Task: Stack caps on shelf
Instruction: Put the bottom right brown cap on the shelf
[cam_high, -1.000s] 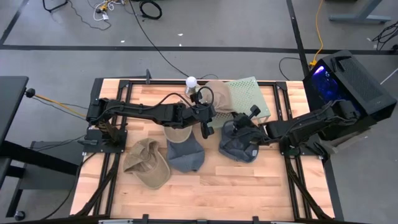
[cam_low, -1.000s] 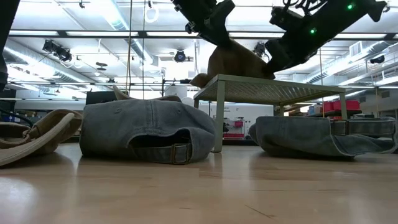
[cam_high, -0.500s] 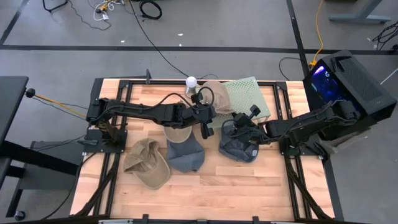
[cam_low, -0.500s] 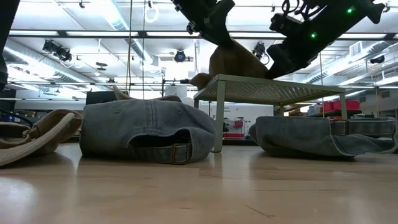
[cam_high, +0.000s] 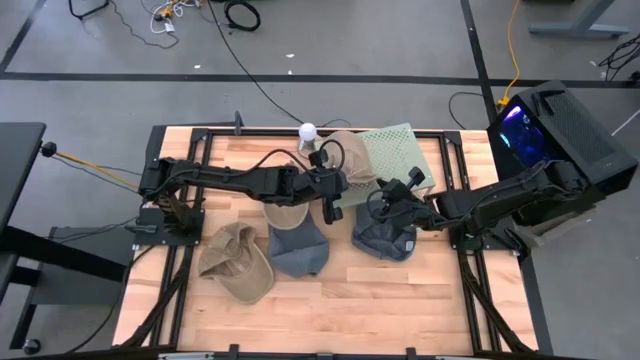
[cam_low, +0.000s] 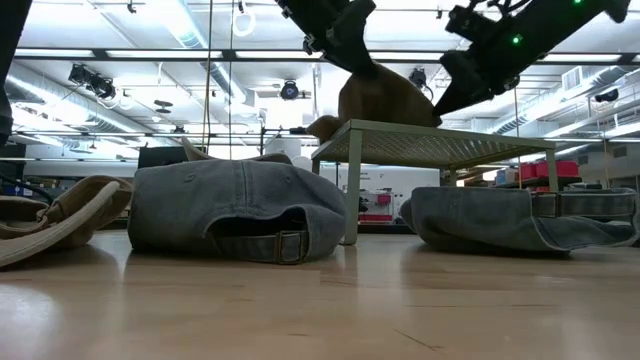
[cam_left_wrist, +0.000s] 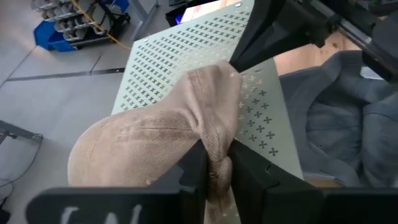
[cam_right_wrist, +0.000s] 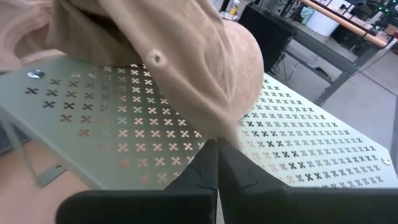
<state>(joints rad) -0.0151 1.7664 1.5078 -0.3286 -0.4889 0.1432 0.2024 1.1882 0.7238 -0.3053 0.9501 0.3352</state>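
Left hand (cam_left_wrist: 213, 163) is pinching your tan cap (cam_left_wrist: 155, 140) on the shelf (cam_left_wrist: 186, 59); right hand (cam_right_wrist: 216, 163) (fingers closed) is pinching its edge.

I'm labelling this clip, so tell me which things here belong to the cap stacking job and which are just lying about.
Job: tan cap in left gripper; shelf; blue-grey caps; second tan cap.
Lying about: black box; floor cables.
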